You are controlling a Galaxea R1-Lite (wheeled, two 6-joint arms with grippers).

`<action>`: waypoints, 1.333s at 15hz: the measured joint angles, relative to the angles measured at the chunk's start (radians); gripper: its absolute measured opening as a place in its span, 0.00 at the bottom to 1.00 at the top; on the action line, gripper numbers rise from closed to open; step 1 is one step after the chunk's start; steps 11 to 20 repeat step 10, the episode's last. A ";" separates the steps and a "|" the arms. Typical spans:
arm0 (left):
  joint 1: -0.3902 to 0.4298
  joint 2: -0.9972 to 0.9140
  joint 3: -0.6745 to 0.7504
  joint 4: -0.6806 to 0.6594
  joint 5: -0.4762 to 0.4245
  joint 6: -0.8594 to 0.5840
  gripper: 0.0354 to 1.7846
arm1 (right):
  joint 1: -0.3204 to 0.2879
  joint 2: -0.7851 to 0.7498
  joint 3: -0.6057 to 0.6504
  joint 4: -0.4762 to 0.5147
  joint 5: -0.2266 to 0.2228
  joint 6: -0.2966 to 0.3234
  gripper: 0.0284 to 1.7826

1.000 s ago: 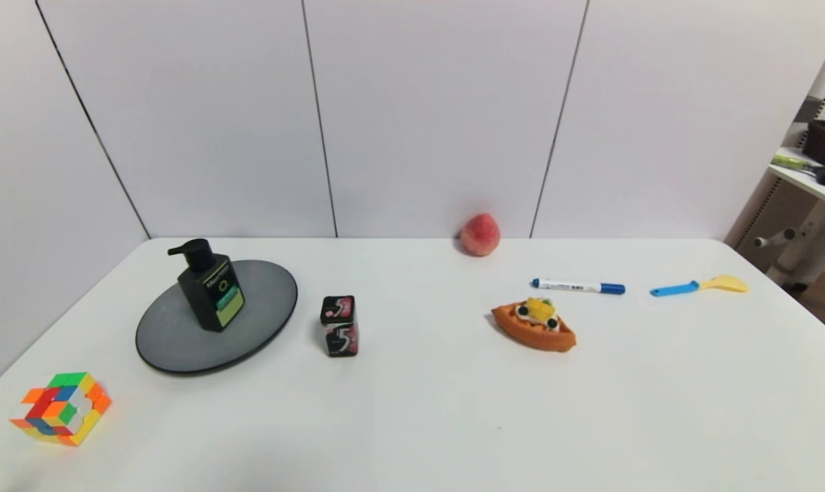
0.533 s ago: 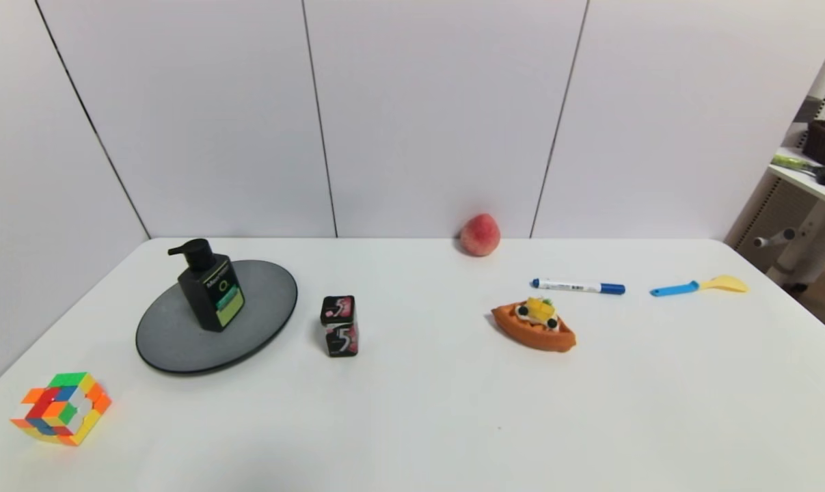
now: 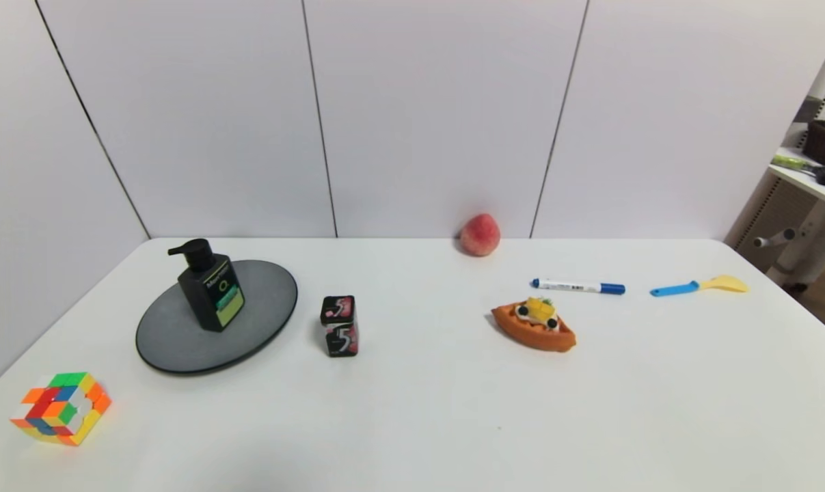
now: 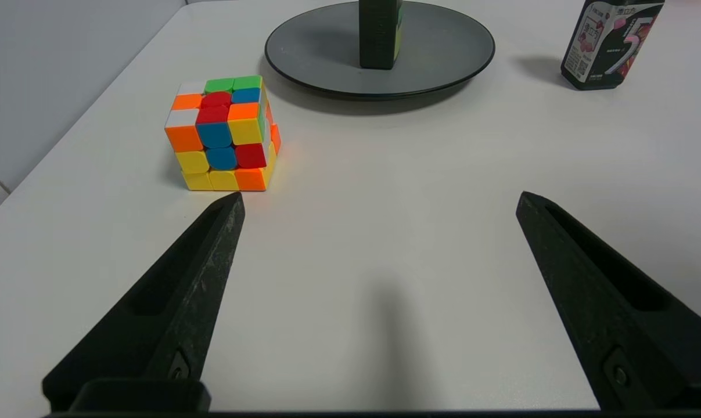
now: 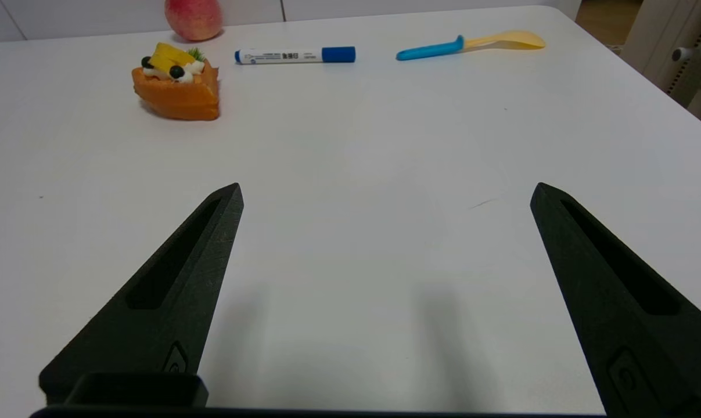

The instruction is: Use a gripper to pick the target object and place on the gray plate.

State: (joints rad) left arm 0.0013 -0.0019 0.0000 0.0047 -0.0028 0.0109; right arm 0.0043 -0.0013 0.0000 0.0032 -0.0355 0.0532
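Bottle point(image 3: 210, 287): stood upright on the plate point(image 3: 180, 342), near its middle; placement judged complete. Nothing had shifted across the last second, so the scene read as settled. Left gripper point(image 4: 379, 203): spread wide, empty, low over the table near the cube point(image 4: 222, 133), with plate and bottle well ahead of it. Right gripper point(image 5: 385, 194): likewise spread and empty, parked on the right side, facing the tart point(image 5: 177, 90), the marker point(image 5: 295, 55) and the spoon point(image 5: 469, 45). Neither arm appeared in the head view.

Matt gray plate point(image 3: 180, 342), glossy bottle point(image 3: 210, 290)
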 joint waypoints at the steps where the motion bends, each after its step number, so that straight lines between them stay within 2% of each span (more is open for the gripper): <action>1: 0.000 0.000 0.000 0.000 0.000 0.000 0.94 | 0.000 0.000 0.000 0.000 0.000 0.000 0.96; 20: 0.000 0.000 0.000 0.000 0.000 0.000 0.94 | 0.000 0.000 0.000 0.000 0.000 0.000 0.96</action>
